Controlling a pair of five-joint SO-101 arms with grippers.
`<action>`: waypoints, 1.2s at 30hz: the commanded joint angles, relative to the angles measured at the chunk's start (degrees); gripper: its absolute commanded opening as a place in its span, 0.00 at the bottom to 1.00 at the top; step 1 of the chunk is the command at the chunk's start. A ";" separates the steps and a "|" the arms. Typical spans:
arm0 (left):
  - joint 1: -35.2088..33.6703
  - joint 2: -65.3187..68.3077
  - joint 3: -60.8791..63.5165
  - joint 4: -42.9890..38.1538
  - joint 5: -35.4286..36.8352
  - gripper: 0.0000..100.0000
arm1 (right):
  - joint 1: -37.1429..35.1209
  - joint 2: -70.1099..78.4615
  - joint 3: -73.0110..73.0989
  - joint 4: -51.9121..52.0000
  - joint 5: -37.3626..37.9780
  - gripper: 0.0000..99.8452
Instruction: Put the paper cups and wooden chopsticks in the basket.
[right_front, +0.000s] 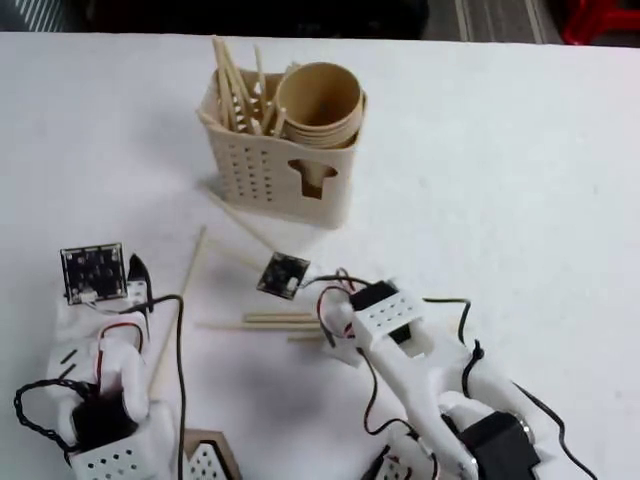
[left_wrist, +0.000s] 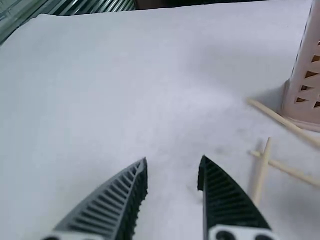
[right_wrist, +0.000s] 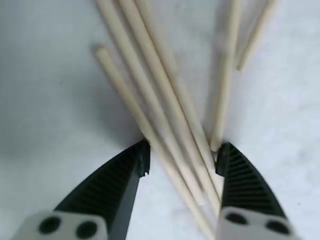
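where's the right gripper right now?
The right gripper sits open near the middle of the table in the high view, on the arms' side of the basket, straddling a bundle of loose chopsticks.

Bright even light, soft shadow beside basket (right_front: 262, 172)

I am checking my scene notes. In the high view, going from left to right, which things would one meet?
White left arm → single slanted wooden chopstick → cream perforated plastic basket → white right arm.
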 joint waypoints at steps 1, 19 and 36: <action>-0.04 -0.57 -0.26 -0.26 -0.44 0.18 | -0.40 4.53 -3.96 1.45 -0.09 0.20; -0.04 -0.57 0.53 -1.76 -0.44 0.18 | -0.13 1.89 -4.92 -0.48 -4.13 0.02; 0.04 -0.57 0.53 -1.76 -0.44 0.18 | 7.34 -32.92 -4.92 9.98 -9.67 0.02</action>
